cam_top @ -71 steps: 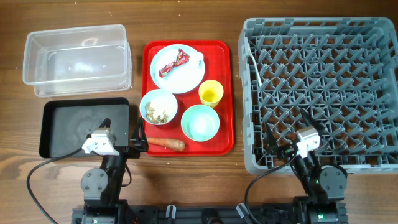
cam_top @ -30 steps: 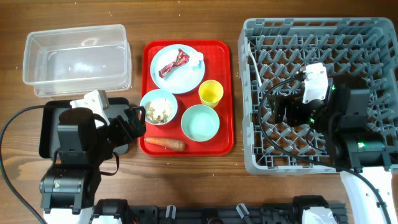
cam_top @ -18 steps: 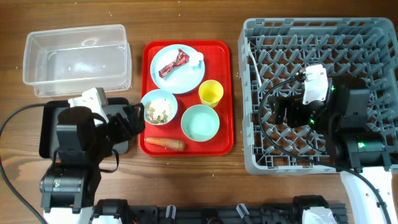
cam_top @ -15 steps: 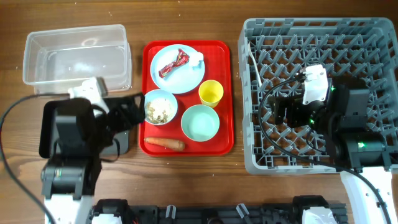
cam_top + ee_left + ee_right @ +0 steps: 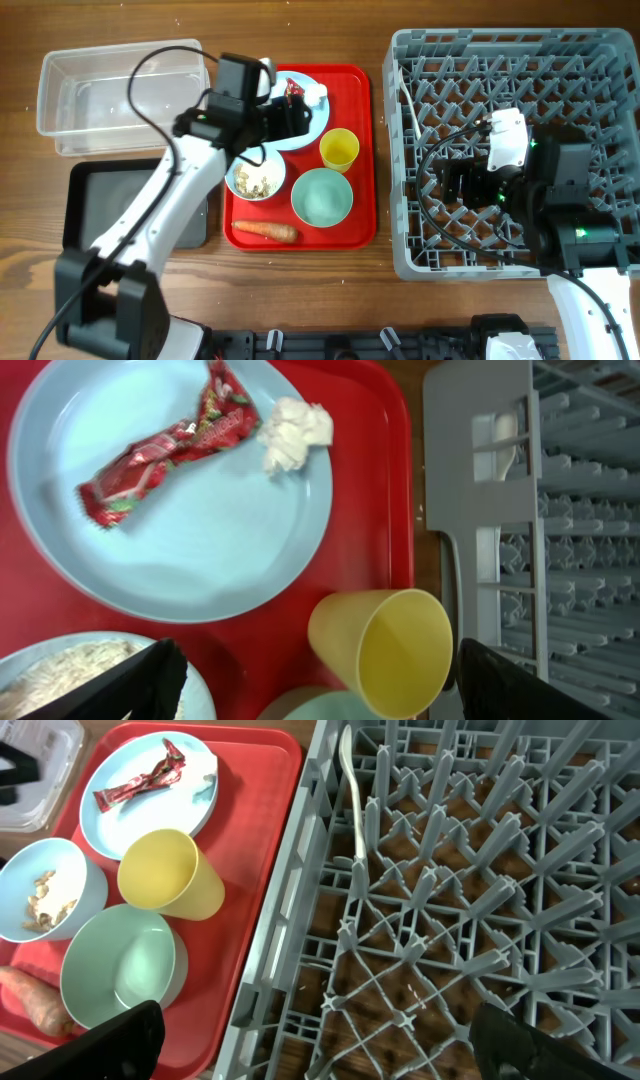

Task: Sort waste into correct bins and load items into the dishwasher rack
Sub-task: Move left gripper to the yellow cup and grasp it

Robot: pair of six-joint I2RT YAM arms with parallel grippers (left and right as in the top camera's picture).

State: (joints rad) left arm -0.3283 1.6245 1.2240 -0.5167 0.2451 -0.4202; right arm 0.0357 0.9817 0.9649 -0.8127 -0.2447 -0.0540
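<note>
Evidently nothing sorted yet: candy wrapper (image 5: pixel 165 445), white scrap (image 5: pixel 295 432) being carried by plate (image 5: pixel 200 550). Left gripper (image 5: pixel 320 695) closing, empty, above wrapper; right gripper (image 5: pixel 320 1055) spread, empty, over dishwasher rack (image 5: pixel 480 870).

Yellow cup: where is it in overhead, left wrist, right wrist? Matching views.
Overhead: yellow cup centre, right side of the red tray.
Left wrist: bottom centre, right of middle.
Right wrist: left, above the mint-green bowl.
Shared landmark: pale blue plate with red candy wrapper, beside the cup.
</note>
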